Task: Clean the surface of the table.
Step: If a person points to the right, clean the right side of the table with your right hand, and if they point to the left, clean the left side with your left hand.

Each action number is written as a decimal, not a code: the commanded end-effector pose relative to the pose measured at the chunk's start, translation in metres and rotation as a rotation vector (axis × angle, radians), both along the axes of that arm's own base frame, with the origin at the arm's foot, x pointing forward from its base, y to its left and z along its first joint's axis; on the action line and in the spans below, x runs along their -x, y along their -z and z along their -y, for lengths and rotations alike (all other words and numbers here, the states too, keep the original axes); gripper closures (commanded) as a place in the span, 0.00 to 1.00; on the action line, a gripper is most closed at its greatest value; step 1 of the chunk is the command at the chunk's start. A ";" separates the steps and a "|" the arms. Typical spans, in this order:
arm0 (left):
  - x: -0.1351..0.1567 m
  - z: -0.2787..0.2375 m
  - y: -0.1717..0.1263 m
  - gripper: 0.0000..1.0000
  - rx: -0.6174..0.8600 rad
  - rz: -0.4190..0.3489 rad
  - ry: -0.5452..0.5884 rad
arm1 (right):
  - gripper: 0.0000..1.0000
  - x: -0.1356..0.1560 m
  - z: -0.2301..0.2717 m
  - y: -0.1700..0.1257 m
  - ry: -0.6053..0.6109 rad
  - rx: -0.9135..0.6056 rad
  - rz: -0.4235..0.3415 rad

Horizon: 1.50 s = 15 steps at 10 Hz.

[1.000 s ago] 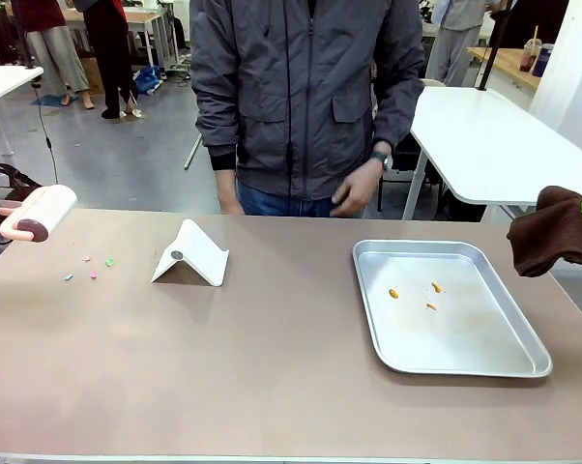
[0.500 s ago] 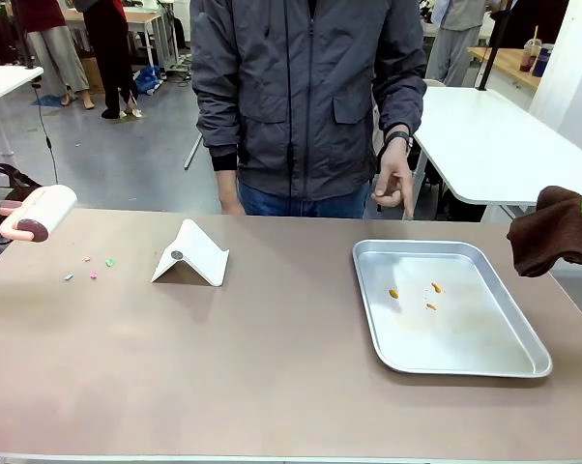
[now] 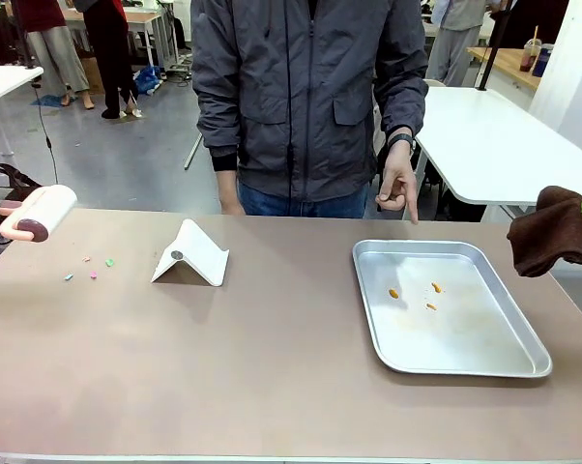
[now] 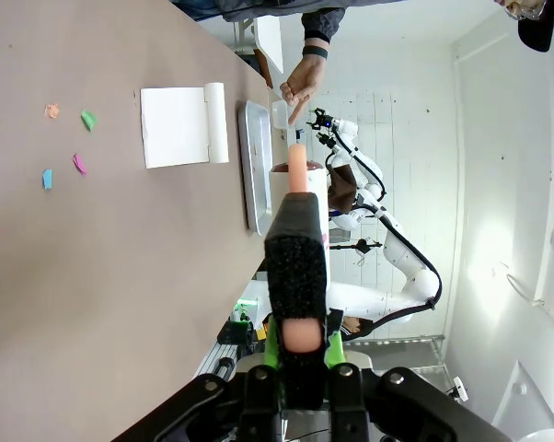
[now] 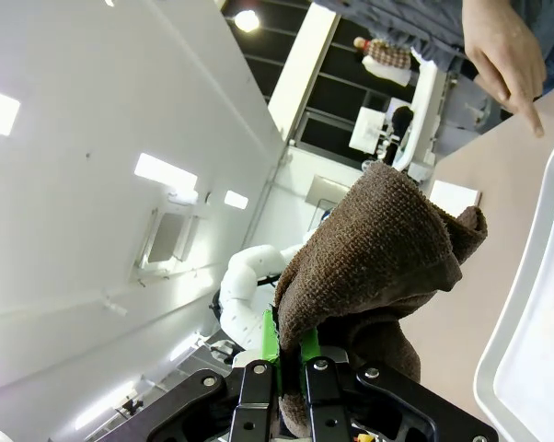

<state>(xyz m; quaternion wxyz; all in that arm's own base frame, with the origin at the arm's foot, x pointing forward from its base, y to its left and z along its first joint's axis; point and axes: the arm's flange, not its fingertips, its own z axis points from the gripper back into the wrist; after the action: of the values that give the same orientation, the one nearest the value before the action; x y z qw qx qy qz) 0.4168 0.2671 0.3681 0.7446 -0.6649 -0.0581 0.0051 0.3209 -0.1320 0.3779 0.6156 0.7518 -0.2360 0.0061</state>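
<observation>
Left gripper: clenched on the pink handle of a lint roller. The roller hangs in the air at the far left corner, off the table's left edge.

Right gripper: clamped on a bunched brown cloth, which is held up beyond the right edge and clear of the top.

Table: brownish top spanning the front view, pale near edge along the bottom.
- Far left: four small coloured scraps, near the roller.
- Just right of them: a white folded stand.
- Right half: a silver tray with a few orange crumbs. It sits near the right edge.

Open room: a bare strip between stand and tray, and the near half left of the tray.

Far side: a person's hand points a finger down above the tray's far rim.
</observation>
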 end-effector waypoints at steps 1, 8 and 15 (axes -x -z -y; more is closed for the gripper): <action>0.001 0.000 -0.003 0.84 0.000 0.004 0.003 | 1.00 0.000 -0.001 -0.006 0.000 0.009 0.000; 0.001 0.000 -0.003 0.84 0.000 0.004 0.003 | 0.91 -0.030 -0.026 -0.009 0.036 0.446 -0.013; 0.001 0.000 -0.003 0.84 0.000 0.004 0.003 | 0.91 -0.081 -0.096 -0.021 -0.019 1.330 0.107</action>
<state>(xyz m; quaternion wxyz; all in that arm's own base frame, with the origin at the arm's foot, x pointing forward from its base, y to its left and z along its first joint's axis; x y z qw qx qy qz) 0.4171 0.2671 0.3679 0.7451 -0.6644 -0.0581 0.0052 0.4020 -0.0415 0.4034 0.9202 0.2549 -0.2223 0.1973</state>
